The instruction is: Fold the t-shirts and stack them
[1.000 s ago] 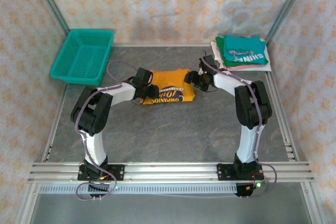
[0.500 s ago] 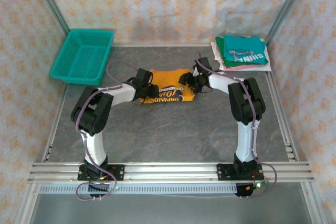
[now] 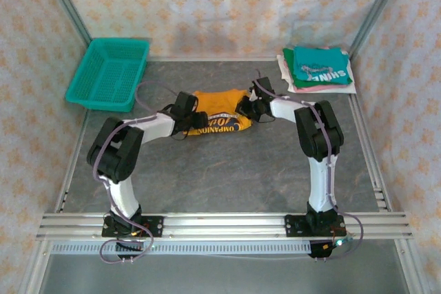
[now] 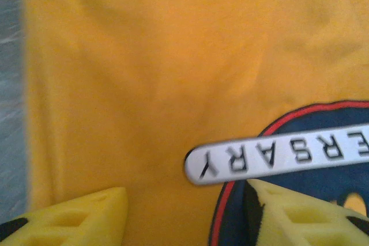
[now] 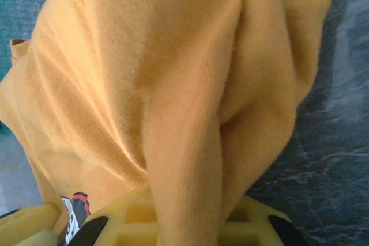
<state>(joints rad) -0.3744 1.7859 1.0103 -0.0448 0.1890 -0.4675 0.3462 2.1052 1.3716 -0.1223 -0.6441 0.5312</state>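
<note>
1. The mustard-orange cloth t-shirt (image 3: 219, 109), folded into a compact rectangle with its dark-and-white lettered print facing up, lies on the grey stone-patterned table top (image 3: 227, 170) between the two grippers.
2. The right gripper (image 5: 184, 229), at the shirt's right end, has its yellow fingers pressed together on a bunched ridge of the orange cloth, which rises from between them.
3. The left gripper (image 4: 184, 223), at the shirt's left end, holds its yellow fingers (image 4: 75, 217) spread. One hangs over plain orange cloth, the other over the edge of the print, and nothing is pinched.
4. The left arm (image 3: 117, 156) rises from its base, bends at a raised elbow and reaches inward to the shirt. The right arm (image 3: 317, 135) mirrors it from the other side.
5. A stack of folded shirts (image 3: 317, 67), teal with white lettering on top of pink and white, sits beyond and to the right of the right gripper, apart from it.
6. A teal plastic mesh basket (image 3: 109, 74) stands beyond and to the left of the left gripper, well apart.
</note>
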